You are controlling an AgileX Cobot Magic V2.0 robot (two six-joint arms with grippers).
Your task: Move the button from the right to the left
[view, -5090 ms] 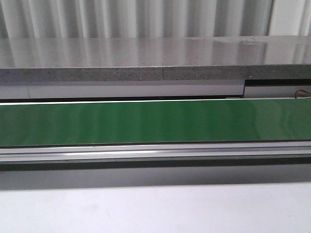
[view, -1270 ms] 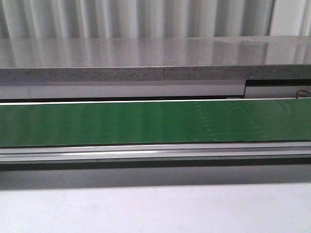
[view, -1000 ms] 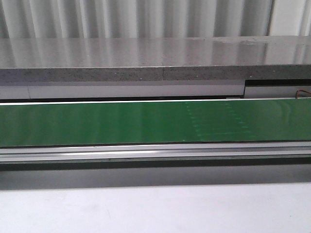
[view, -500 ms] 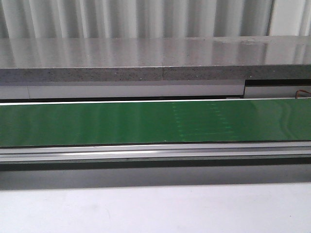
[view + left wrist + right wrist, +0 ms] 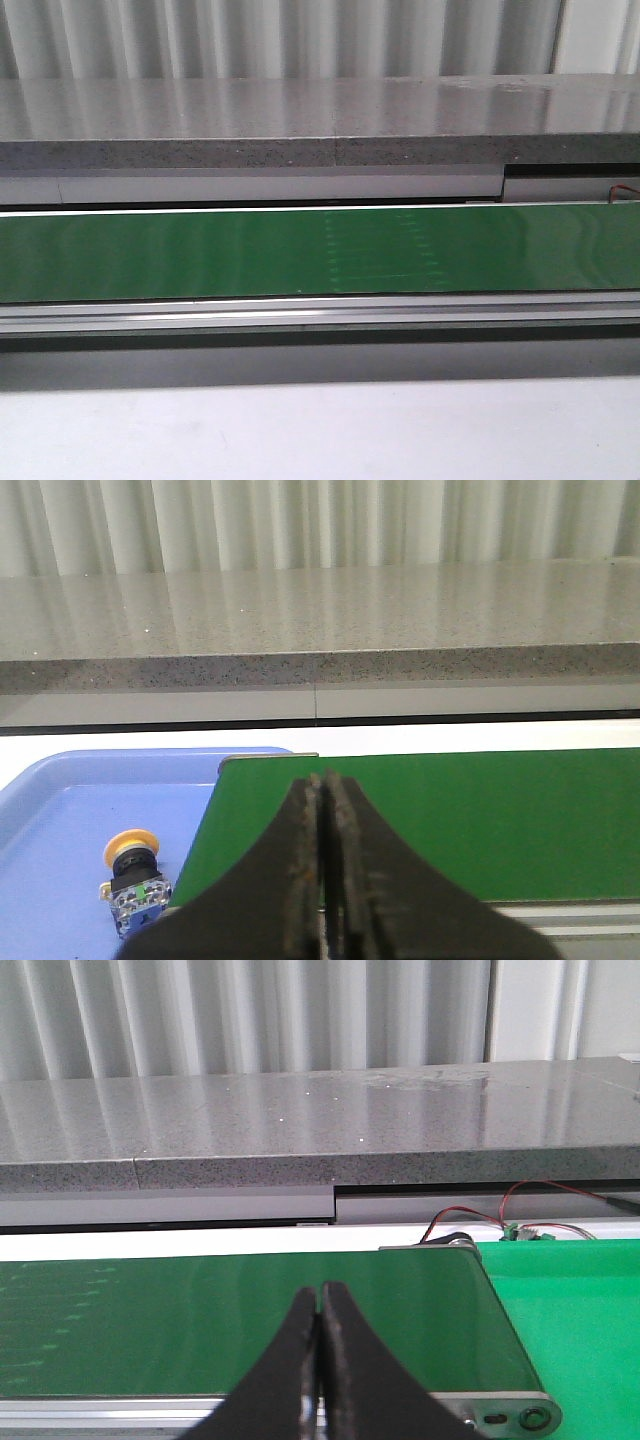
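The left gripper (image 5: 322, 880) has its 2 fingers pressed together on nothing; the right gripper (image 5: 320, 1360) is likewise closed and empty. The button (image 5: 135, 880) lies in the blue tray (image 5: 60, 810), off to the left gripper's side, nearer that arm. Its long axis seems upright, though small.

The button (image 5: 134, 879) sits upright in a blue tray (image 5: 60, 810).

Even, bright light fills all views. The grey counter (image 5: 320, 120) shows soft striped glare. The near black fingers (image 5: 320, 900) look blurred.
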